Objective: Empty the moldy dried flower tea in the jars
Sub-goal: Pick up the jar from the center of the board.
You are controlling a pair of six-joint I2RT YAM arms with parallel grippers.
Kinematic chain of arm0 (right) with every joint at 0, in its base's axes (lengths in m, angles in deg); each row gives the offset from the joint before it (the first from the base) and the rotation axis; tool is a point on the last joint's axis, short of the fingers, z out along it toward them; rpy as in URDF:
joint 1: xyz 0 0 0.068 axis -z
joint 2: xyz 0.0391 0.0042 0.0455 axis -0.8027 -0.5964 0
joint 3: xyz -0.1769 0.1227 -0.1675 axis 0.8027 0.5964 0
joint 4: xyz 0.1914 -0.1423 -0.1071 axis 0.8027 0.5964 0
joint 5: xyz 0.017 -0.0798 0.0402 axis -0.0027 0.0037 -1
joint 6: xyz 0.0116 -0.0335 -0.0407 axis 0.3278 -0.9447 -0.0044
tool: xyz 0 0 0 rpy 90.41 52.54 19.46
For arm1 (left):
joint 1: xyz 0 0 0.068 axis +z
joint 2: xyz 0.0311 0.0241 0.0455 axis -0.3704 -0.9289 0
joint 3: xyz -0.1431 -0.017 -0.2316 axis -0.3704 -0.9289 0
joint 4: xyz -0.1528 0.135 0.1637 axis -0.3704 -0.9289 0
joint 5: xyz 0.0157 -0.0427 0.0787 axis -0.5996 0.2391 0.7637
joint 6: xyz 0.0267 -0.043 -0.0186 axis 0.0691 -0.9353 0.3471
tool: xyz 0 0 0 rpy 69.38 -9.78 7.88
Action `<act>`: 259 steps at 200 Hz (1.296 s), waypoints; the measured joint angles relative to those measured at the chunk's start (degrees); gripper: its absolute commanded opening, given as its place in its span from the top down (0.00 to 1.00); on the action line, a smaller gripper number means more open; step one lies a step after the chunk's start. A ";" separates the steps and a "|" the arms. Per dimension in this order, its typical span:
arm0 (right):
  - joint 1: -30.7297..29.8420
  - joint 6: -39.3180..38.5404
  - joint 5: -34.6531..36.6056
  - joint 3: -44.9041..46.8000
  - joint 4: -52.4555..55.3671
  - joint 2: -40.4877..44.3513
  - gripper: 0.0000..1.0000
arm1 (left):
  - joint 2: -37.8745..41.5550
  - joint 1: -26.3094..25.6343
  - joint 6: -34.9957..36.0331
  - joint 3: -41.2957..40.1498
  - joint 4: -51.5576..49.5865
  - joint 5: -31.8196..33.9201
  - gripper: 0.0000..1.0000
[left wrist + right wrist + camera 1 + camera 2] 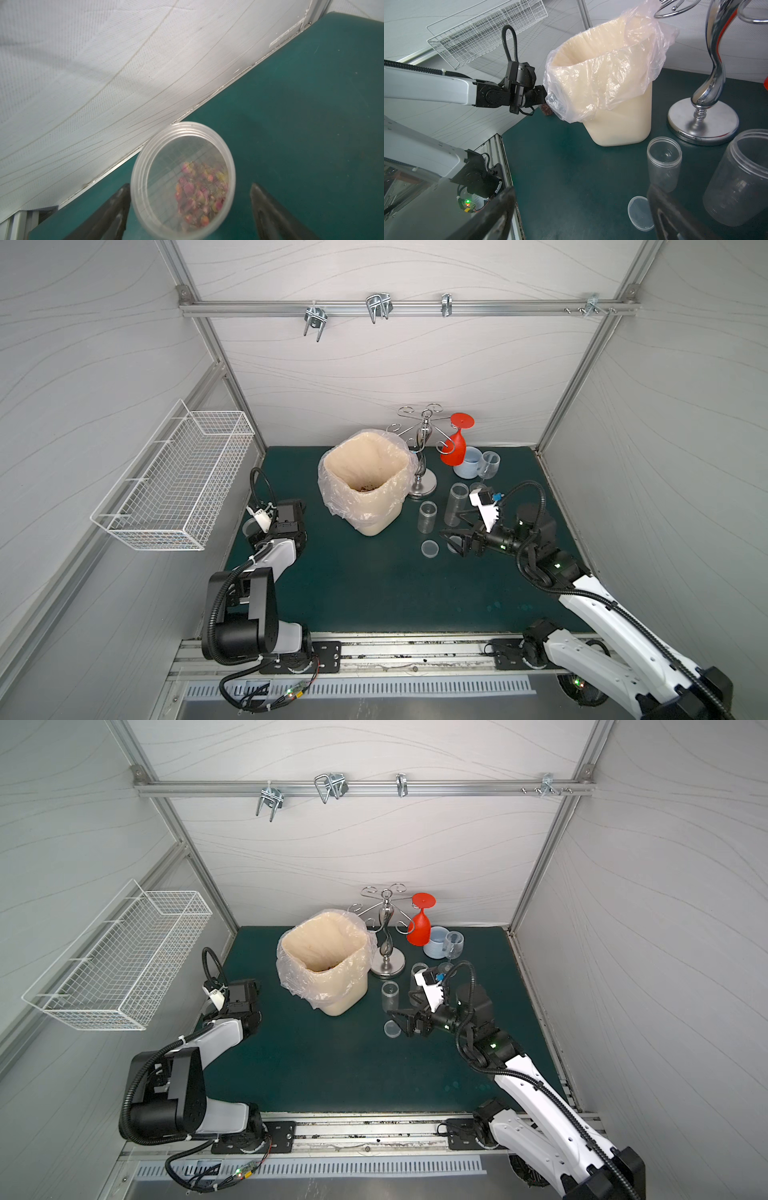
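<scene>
Leave the right gripper (pixel 451 543) parked above the dark green table mat (pixel 374 593), jaws spread wide and empty, just beside the loose translucent round lid (pixel 429 548).

Attend to the left gripper (pixel 189 185) at the mat's left edge, close against the white side wall (pixel 104 83). Record its condition: released, nothing grasped, black fingers (pixel 116 207) straddling the short, wide clear plastic jar (pixel 182 180), translucent lid (pixel 143 162) on. Note the uneven gap: one finger touching or just beside the jar, the other well clear. Find the moldy dried flower tea (pixel 199 191), pink and yellowish buds, inside this jar.

Centre the jar between the fingers before closing, to avoid shoving it into the wall. Close slowly to contact on both sides; grip below the lid, firmly enough to lift, lightly enough not to buckle thin plastic. Expect to need the lid off before any pouring.

Farther on, steer clear of two empty, lidless clear jars: the short narrow jar (pixel 428 516) and the tall narrow jar (pixel 457 502). Aim for the cream plastic bin (pixel 374 524) lined with a clear bag, brown tea bits (pixel 365 488) already at its bottom. Ignore the chrome stand (pixel 422 485), red glass (pixel 455 450) and pale blue mug (pixel 467 462) at the back.
</scene>
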 measured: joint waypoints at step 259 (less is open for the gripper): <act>0.00 -0.13 -2.54 0.52 0.11 0.39 0.01 | -1.92 3.50 -4.96 3.91 -6.14 -7.02 0.73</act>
